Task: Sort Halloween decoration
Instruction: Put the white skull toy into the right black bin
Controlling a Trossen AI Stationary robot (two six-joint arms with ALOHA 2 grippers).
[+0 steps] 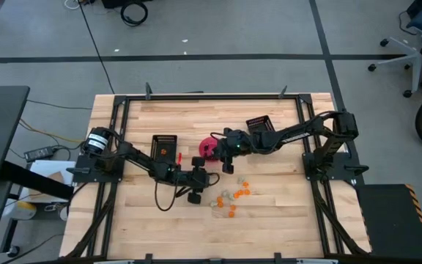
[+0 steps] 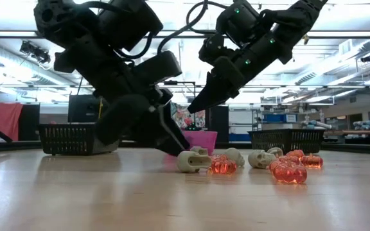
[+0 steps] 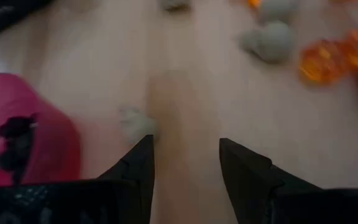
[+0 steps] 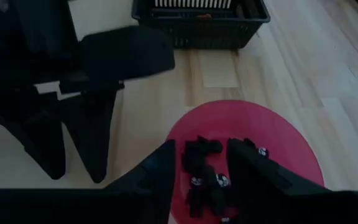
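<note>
The left gripper (image 3: 184,165) is low over bare wood, fingers parted and empty, a grey skull trinket (image 3: 135,121) just beside one tip. The right gripper (image 4: 199,165) hangs open over the pink bowl (image 4: 278,134) holding black trinkets (image 4: 204,177). Orange and grey trinkets (image 1: 233,196) lie scattered mid-table, clear of the edges.

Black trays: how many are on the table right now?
2. One tray lies by the left arm, an orange piece inside; the other tray lies beyond the pink bowl, partly under the right arm. None seems hidden.

Open jaws of the left gripper (image 3: 185,168) hover beside a whitish trinket (image 3: 134,121) and pink bowl (image 3: 36,127).
</note>
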